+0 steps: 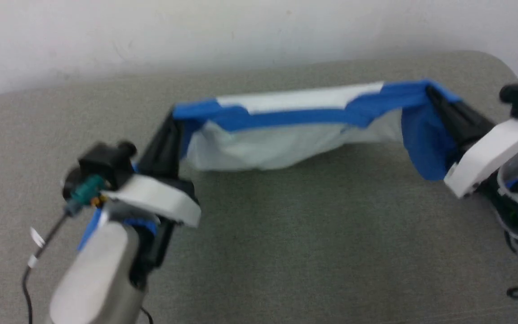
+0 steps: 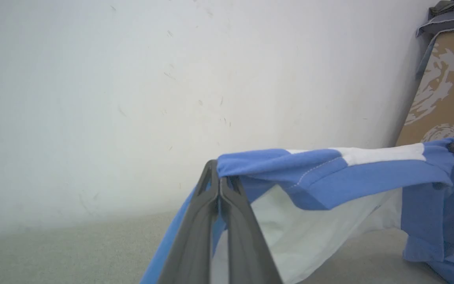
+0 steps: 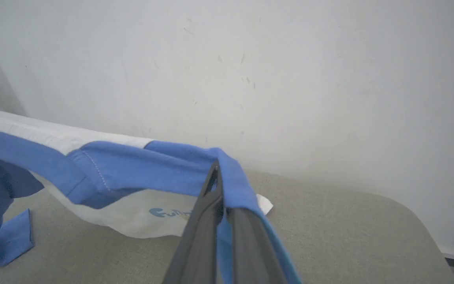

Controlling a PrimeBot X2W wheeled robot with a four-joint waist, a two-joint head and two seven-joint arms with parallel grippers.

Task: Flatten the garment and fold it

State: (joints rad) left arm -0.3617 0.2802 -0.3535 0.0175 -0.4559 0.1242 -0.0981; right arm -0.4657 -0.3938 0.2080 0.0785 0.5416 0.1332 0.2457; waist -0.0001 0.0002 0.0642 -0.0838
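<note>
The garment (image 1: 295, 130), a white T-shirt with royal-blue band and sleeves, hangs stretched between my two grippers above the grey table (image 1: 286, 247). My left gripper (image 1: 172, 118) is shut on its blue left corner, and the left wrist view shows the fingers pinching the blue fabric (image 2: 274, 165). At the right, my right gripper (image 1: 430, 90) is shut on the other blue corner, and a blue sleeve hangs down beside it. In the right wrist view the cloth (image 3: 132, 165) drapes over the closed fingers, with light-blue lettering (image 3: 170, 213) on the white part hanging above the table.
A pale wall (image 1: 241, 31) runs close behind the table's far edge. A brown patterned board (image 2: 443, 90) leans against the wall at the left wrist view's far right. The table's rounded corner (image 3: 416, 213) lies to the right of my right gripper.
</note>
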